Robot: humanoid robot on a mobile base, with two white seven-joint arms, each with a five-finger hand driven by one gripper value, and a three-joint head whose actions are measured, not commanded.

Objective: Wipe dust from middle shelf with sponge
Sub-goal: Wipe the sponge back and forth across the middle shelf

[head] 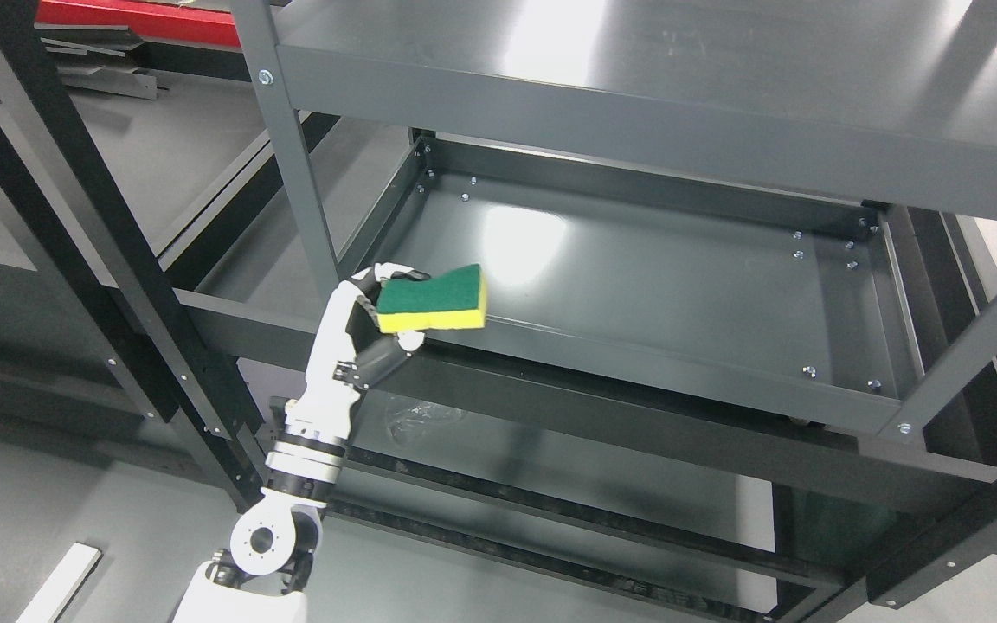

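Sponge point(434, 298) sits clamped in the left hand point(369, 324), green side up and yellow side below; the fingers point(386, 353) curl around its left end, thumb under it and other fingers over the top. The arm rises from the lower left of the view; the hand holds the sponge at the front left corner of the middle shelf point(654, 285), above its front lip; whether the sponge touches the shelf, I cannot tell. The shelf spreads to the right of the hand and behind it; a post point(291, 147) stands just left of the hand; the top shelf point(680, 78) is above it.
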